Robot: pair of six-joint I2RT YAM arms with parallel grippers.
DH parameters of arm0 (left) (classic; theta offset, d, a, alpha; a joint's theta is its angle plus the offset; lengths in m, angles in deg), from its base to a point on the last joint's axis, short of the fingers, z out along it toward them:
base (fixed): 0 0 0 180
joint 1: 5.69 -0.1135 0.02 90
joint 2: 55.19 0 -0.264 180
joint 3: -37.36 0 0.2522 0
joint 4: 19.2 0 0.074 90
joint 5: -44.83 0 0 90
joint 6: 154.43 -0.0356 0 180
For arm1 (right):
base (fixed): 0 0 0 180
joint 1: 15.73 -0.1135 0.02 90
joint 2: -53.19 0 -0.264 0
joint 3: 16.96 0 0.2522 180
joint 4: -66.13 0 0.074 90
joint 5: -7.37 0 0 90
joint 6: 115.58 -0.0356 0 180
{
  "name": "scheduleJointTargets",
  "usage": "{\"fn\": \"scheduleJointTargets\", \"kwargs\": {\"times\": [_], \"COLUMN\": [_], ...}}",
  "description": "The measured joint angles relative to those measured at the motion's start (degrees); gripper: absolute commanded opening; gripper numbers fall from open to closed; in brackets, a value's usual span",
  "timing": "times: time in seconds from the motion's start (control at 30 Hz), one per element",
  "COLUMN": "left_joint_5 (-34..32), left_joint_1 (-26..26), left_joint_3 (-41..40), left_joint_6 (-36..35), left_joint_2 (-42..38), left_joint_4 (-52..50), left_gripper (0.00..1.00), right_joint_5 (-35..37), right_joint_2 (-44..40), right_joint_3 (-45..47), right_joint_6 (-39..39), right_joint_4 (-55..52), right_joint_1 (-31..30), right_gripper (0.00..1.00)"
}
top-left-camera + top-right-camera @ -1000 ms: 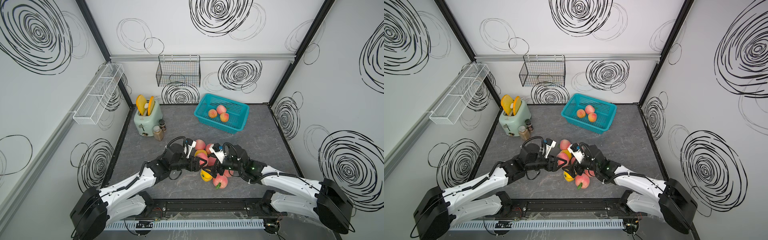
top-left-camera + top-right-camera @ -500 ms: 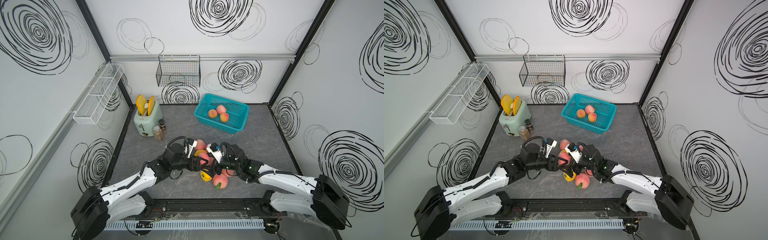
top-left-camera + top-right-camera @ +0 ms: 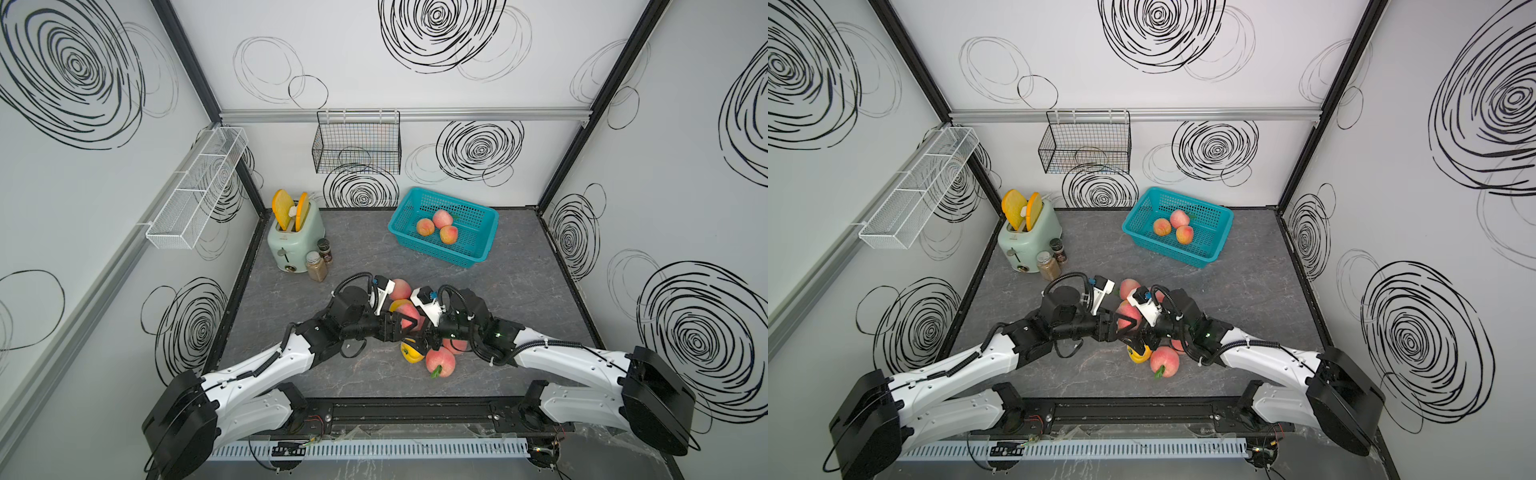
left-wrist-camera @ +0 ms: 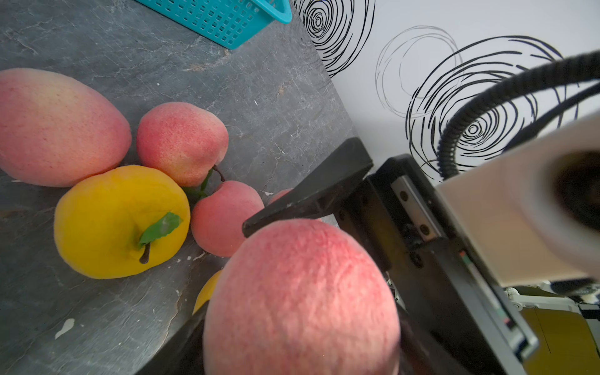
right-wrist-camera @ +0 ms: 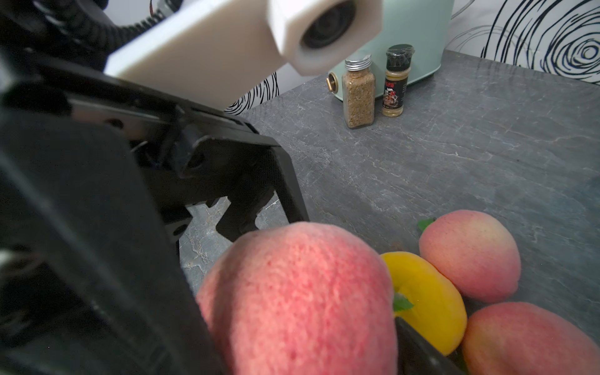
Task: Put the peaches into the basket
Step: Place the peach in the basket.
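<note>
Low in the centre of both top views, the left gripper (image 3: 409, 326) is clamped on a pink peach (image 3: 406, 310). Just right of it, the right gripper (image 5: 302, 324) straddles that same peach; whether it grips yet, I cannot tell. Below them cluster other peaches (image 3: 440, 361). Upper right of centre, the turquoise basket (image 3: 436, 250) holds three peaches (image 3: 449, 234).

nothing legible, jar label (image 5: 392, 92) blurred (tiny)
</note>
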Motion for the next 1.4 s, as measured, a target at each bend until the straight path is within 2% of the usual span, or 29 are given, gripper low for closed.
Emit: {"fn": "scheduleJointTargets", "kwargs": {"times": [0.3,0.43,0.67,0.77,0.93,1.1,1.27,1.4], "left_joint_5": [0.09,0.13,1.07,1.42,1.62,1.92,3.43,4.76], "left_joint_1": [0.0,-0.07,-1.16,-1.77,-2.91,-3.52,-6.38,-11.58], "left_joint_3": [0.0,0.0,0.0,0.04,0.44,0.83,0.83,0.85], "left_joint_6": [0.7,1.36,1.51,1.33,0.9,0.57,0.48,-0.11], "left_joint_2": [0.7,0.81,0.72,0.44,0.28,0.17,-0.81,-2.47], "left_joint_4": [0.92,1.18,0.79,0.66,0.48,0.39,-0.31,-2.05], "left_gripper": [0.73,0.78,0.82,0.93,1.0,0.98,0.98,0.99], "right_joint_5": [-0.22,-0.15,-0.42,-0.79,-1.18,-1.42,-1.44,-2.01], "right_joint_2": [0.15,0.24,1.27,1.4,1.42,1.46,1.73,2.51], "right_joint_3": [-0.22,-0.22,-0.76,-0.85,-1.07,-1.14,-1.53,-2.62], "right_joint_6": [0.52,0.94,1.11,0.83,0.37,0.11,-0.28,-1.36], "right_joint_4": [-0.13,-0.15,0.15,0.46,0.83,1.14,1.27,1.2], "right_joint_1": [-0.2,-0.2,0.31,0.76,2.14,2.99,5.16,8.85], "right_gripper": [0.77,0.72,0.7,0.69,0.69,0.69,0.69,0.69]}}
